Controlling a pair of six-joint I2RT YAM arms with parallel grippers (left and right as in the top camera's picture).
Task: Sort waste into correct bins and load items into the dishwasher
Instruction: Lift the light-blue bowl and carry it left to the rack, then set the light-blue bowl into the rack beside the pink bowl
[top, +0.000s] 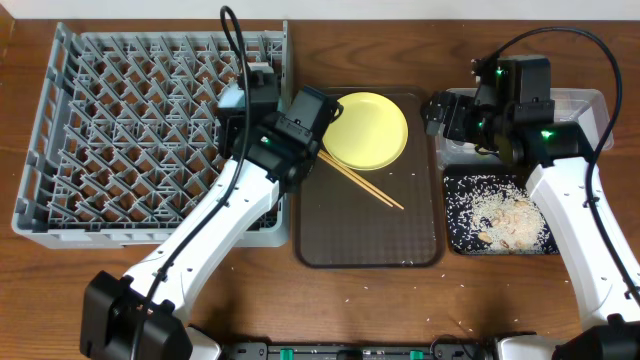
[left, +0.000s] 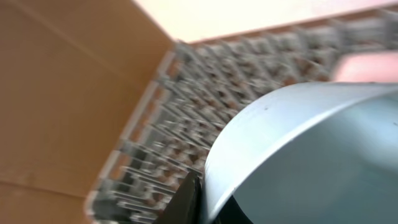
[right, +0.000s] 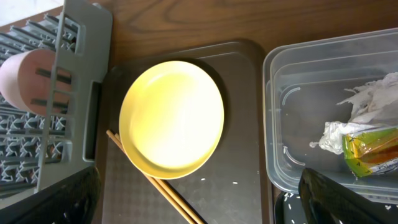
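L gripper (top: 248, 92) on light blue bowl (left: 298, 155) over dish rack (top: 120, 130); R gripper (top: 438, 112) released.
Overhead: your L gripper hangs over the rack edge nearest brown tray (top: 370, 235); yellow plate (top: 368, 130) & chopsticks (top: 362, 180) lie on that tray; R gripper sits just right of it, above clear tub (top: 590, 100); black tray (top: 455, 240) w/ rice (top: 500, 190) also right of it. L wrist: blurry, but claw seems clenched on bowl rim. R wrist: fingers (right: 50, 199) spread wide, nothing held; napkin (right: 373, 99) & wrapper (right: 373, 152) in tub.
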